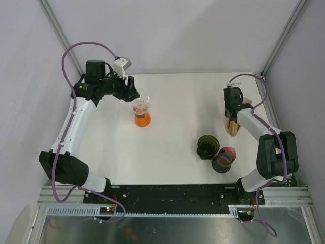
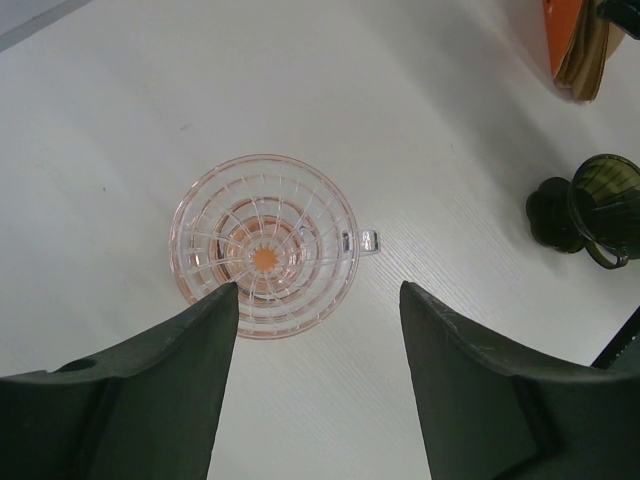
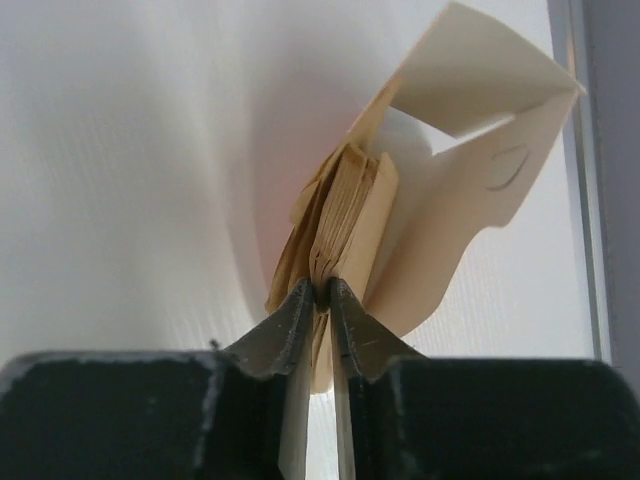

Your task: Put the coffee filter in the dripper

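Observation:
A clear pinkish ribbed dripper stands on an orange base at the table's left middle. From above, its round mouth is empty. My left gripper hovers just behind and above it, open, its dark fingers holding nothing. At the right edge, my right gripper is down on a stack of brown coffee filters. In the right wrist view its jaws pinch the edges of the folded coffee filter stack. A cream paper sleeve fans open behind the stack.
A dark green glass dripper and a dark cup with a red rim stand at the front right. An orange holder carries the filters. Frame posts rise at the back corners, and a metal rail runs along the right edge.

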